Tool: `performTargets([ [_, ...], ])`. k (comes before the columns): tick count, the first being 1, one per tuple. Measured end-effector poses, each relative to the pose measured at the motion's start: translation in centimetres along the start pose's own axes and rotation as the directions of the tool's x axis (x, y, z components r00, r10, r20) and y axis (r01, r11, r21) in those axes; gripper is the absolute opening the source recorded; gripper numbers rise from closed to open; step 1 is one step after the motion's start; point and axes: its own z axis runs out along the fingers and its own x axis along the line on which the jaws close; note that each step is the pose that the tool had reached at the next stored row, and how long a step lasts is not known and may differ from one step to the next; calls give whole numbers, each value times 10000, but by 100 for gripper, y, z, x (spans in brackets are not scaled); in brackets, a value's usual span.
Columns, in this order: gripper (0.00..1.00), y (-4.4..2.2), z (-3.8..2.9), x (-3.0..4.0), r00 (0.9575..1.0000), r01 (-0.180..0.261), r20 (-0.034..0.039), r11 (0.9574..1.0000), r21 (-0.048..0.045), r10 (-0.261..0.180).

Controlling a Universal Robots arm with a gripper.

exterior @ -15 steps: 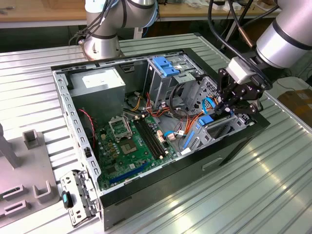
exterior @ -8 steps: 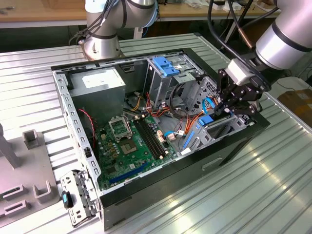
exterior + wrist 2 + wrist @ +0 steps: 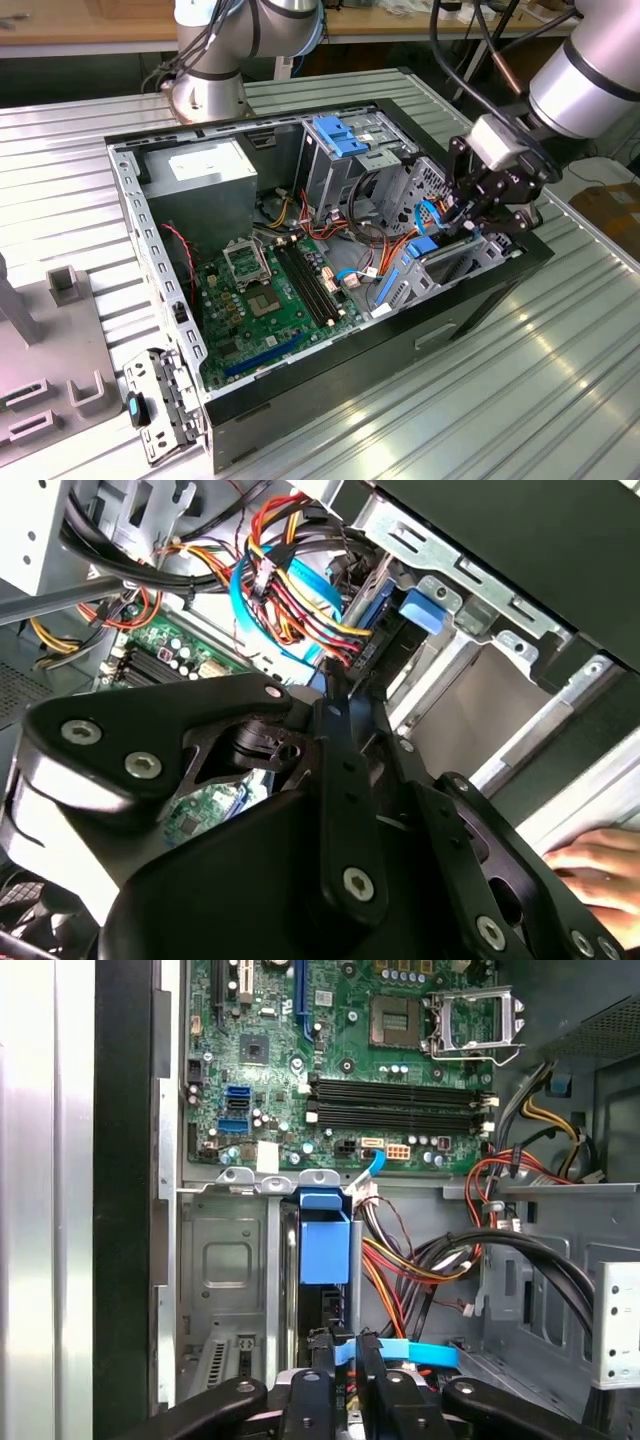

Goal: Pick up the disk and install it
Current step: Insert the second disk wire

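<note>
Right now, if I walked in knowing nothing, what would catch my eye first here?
Probably the open computer case lying on the ribbed metal table, its green motherboard bared in the middle. Next, the arm's black pincer, reaching into the drive bay at the exterior view's right. In the first wrist view, the pincer's fingers sit at the disk with its bright blue carrier, standing on edge in the bay.

The disk [image 3: 322, 1250], dark-bodied in a bright blue carrier frame, stands on edge inside the metal drive bay [image 3: 225, 1260] at the computer case's [image 3: 440, 330] front corner, just beside the motherboard's edge.
</note>
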Motion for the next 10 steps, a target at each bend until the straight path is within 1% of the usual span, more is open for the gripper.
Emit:
performTargets([
  [2,24,0,-34,-5,10000,1,2,10000,1,-1],
  [4,24,0,-34,-5,10000,0,6,10000,1,0],
  [5,15,0,-35,-5,10000,0,5,10000,1,0],
  [6,11,0,-36,-6,10000,1,4,10000,1,-1],
  [10,11,0,-37,-6,10000,1,3,10000,1,-1],
])
